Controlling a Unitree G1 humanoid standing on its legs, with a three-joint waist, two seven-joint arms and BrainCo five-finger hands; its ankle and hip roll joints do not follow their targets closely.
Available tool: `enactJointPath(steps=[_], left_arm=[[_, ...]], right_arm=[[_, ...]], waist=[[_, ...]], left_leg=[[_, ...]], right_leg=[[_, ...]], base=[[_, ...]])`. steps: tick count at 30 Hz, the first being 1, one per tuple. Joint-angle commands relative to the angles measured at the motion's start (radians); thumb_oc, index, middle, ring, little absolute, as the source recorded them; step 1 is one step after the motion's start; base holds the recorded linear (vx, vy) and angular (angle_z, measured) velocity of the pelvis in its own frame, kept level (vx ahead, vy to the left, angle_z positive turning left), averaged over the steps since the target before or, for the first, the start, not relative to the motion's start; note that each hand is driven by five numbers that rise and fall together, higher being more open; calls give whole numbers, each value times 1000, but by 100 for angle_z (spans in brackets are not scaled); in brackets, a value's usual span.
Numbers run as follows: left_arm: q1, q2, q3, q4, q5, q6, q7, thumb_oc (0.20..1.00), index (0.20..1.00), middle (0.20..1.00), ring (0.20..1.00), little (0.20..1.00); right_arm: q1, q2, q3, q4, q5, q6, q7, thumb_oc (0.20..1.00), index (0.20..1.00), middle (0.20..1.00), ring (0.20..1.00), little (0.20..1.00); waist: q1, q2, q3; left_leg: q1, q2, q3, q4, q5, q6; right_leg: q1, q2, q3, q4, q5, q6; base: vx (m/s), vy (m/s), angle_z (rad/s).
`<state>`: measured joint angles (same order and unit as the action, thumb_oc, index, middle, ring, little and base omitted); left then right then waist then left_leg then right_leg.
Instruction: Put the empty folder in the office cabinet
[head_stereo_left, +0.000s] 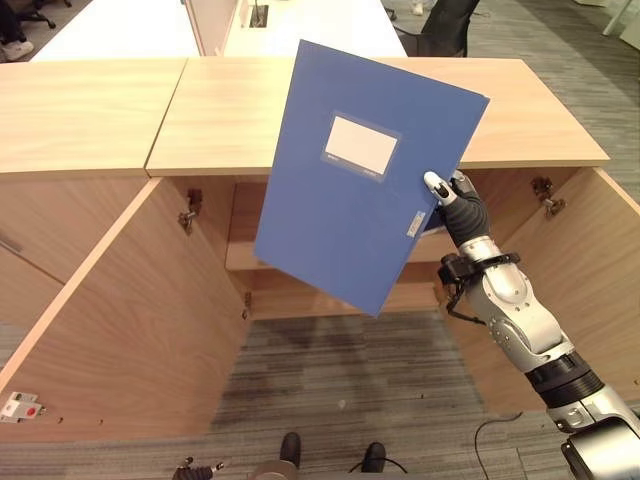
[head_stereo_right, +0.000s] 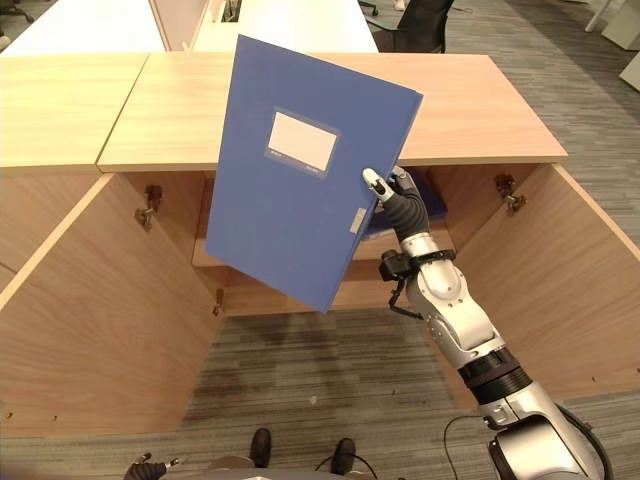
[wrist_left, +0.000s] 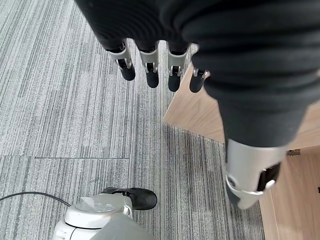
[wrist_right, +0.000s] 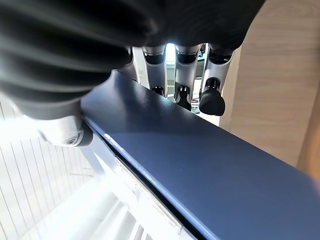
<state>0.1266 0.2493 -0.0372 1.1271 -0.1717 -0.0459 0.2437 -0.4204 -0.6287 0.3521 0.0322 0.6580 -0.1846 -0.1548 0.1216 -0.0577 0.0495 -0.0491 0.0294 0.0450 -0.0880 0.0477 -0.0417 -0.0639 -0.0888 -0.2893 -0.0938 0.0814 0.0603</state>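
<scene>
A blue folder (head_stereo_left: 360, 175) with a white label stands upright and tilted in the air in front of the open wooden cabinet (head_stereo_left: 380, 120). My right hand (head_stereo_left: 455, 205) pinches its right edge, thumb on the front face and fingers behind. In the right wrist view the folder's blue spine (wrist_right: 200, 175) runs between the thumb and the fingers (wrist_right: 212, 100). The folder hides most of the cabinet's inner shelf (head_stereo_left: 245, 262). My left hand (wrist_left: 155, 70) hangs over the carpet with straight fingers, holding nothing.
Both cabinet doors stand wide open: the left door (head_stereo_left: 130, 320) and the right door (head_stereo_left: 600, 270). A second cabinet top (head_stereo_left: 80, 115) adjoins at the left. White desks (head_stereo_left: 300, 25) and an office chair (head_stereo_left: 440, 30) stand behind. Grey carpet (head_stereo_left: 340, 380) lies in front.
</scene>
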Motion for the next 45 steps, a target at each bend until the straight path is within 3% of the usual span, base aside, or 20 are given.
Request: enactJointPath(steps=[1, 12, 15, 20, 27, 30, 31, 32, 33, 39, 45], left_arm=[[-34, 21, -22, 50, -24, -13, -6, 1000, 1000, 1000, 1000, 1000], [-39, 45, -24, -48, -20, -33, -45, 1000, 1000, 1000, 1000, 1000], [-26, 83, -59, -218, -37, -62, -106, 1000, 1000, 1000, 1000, 1000], [23, 213, -37, -623, -219, -102, -228, 1000, 1000, 1000, 1000, 1000], [-19, 295, 12, -782, -351, -74, -301, 1000, 1000, 1000, 1000, 1000], [-60, 393, -57, -850, -353, -34, -344, 1000, 1000, 1000, 1000, 1000], [-99, 448, -100, -860, -399, -18, -384, 1000, 1000, 1000, 1000, 1000], [-171, 559, -188, -865, -454, 4, -462, 1000, 1000, 1000, 1000, 1000], [-194, 583, -221, -858, -475, 12, -493, 1000, 1000, 1000, 1000, 1000], [-381, 683, -434, -797, -576, 70, -691, 1000, 1000, 1000, 1000, 1000], [-449, 678, -559, -769, -578, 93, -805, 1000, 1000, 1000, 1000, 1000]], right_arm=[[-34, 16, -9, -12, 67, -60, 4, 200, 200, 200, 200, 200], [120, -48, -49, -72, 70, -35, 89, 200, 200, 200, 200, 200], [190, -64, -88, -78, 90, -22, 127, 200, 200, 200, 200, 200], [314, -55, -200, -62, 62, 12, 165, 200, 200, 200, 200, 200], [322, -25, -220, -40, 27, 55, 193, 200, 200, 200, 200, 200], [288, -41, -186, -27, 23, 91, 200, 200, 200, 200, 200, 200], [258, -57, -154, -24, 42, 96, 207, 200, 200, 200, 200, 200], [219, -76, -109, -24, 60, 97, 229, 200, 200, 200, 200, 200], [208, -83, -90, -26, 66, 95, 240, 200, 200, 200, 200, 200], [99, -101, 52, -20, 92, 94, 314, 200, 200, 200, 200, 200], [32, -96, 149, -25, 97, 102, 368, 200, 200, 200, 200, 200]], waist=[[29, -16, -19], [20, -14, -19], [11, -6, -18], [-17, 5, -38], [-31, 6, -60], [-40, 11, -62], [-46, 13, -65], [-55, 13, -71], [-58, 14, -72], [-87, 10, -102], [-106, 11, -124]], left_leg=[[-9, 29, 3, 1, -58, -40], [-8, 28, -6, 1, -57, -43], [-3, 30, -2, 1, -59, -45], [1, 28, -3, 1, -63, -43], [21, 30, 5, 1, -68, -44], [26, 32, 9, 1, -67, -46], [28, 32, 11, 1, -67, -47], [30, 34, 13, 1, -67, -49], [35, 35, 16, 1, -69, -50], [38, 36, 31, 1, -73, -54], [44, 37, 43, 1, -78, -54]], right_leg=[[11, -28, -55, 6, -53, 92], [18, -30, -68, 6, -53, 94], [23, -27, -69, 6, -52, 95], [28, -31, -69, 6, -52, 99], [44, -27, -57, 6, -58, 97], [47, -25, -54, 6, -57, 96], [48, -24, -51, 6, -55, 97], [50, -23, -47, 6, -55, 99], [54, -21, -44, 6, -56, 99], [49, -19, -34, 6, -51, 106], [47, -18, -21, 6, -51, 108]], base=[[0, 0, 0], [-10, -5, 4], [-29, 2, 5], [-4, 2, 1], [12, -4, -9], [-4, -1, -1], [0, 0, 0], [0, 0, 0], [0, 0, 0], [1, -1, -6], [1, 4, -9]])
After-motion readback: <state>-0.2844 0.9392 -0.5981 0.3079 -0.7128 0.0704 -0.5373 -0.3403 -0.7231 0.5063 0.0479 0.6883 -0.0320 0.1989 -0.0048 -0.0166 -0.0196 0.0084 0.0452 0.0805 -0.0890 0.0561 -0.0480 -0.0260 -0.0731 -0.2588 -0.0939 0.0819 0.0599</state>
